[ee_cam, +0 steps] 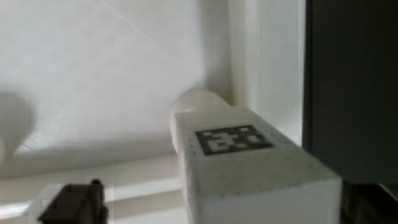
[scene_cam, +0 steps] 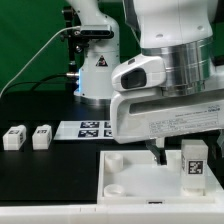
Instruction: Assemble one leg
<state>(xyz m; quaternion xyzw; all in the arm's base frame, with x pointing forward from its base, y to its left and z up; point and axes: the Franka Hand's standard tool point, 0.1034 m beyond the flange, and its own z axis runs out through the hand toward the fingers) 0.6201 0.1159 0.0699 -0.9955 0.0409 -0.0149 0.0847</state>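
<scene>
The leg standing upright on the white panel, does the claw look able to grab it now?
Probably yes: the leg stands free near the white panel's corner, and the open claw hangs right beside it with nothing between them.

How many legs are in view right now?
3. First leg and second leg sit side by side on the table, exterior view's left; third leg stands upright on the white panel. The arm may hide more.
</scene>
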